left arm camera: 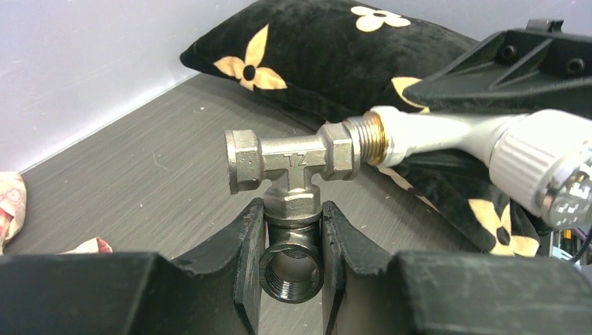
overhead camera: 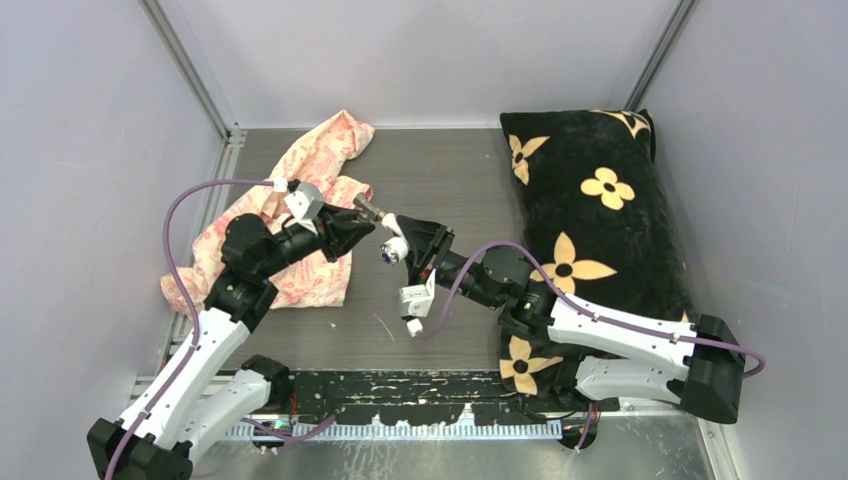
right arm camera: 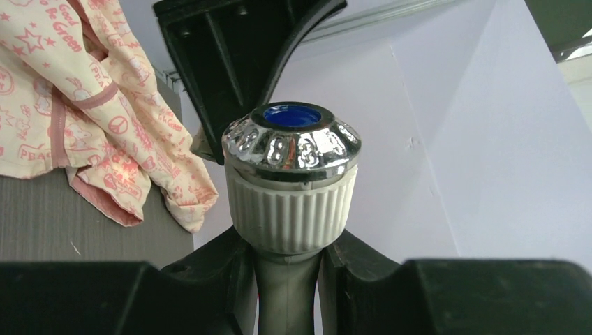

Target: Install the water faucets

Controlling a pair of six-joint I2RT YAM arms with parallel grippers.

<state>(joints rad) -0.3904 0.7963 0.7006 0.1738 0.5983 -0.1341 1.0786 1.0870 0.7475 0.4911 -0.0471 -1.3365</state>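
My left tool (left arm camera: pixel 293 234) is clamped on the stem of the grey fitting (left arm camera: pixel 293 159), and my right tool (right arm camera: pixel 286 279) on the white tap (right arm camera: pixel 290 202), both held over the tabletop (overhead camera: pixel 440 165). The brass thread (left arm camera: pixel 373 136) has entered the fitting's 3 o'clock port but is partly exposed; I judge tightening is left.

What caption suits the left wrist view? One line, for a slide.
Left pincer clamps a metal tee fitting; the white faucet, brass thread first, meets one side port.
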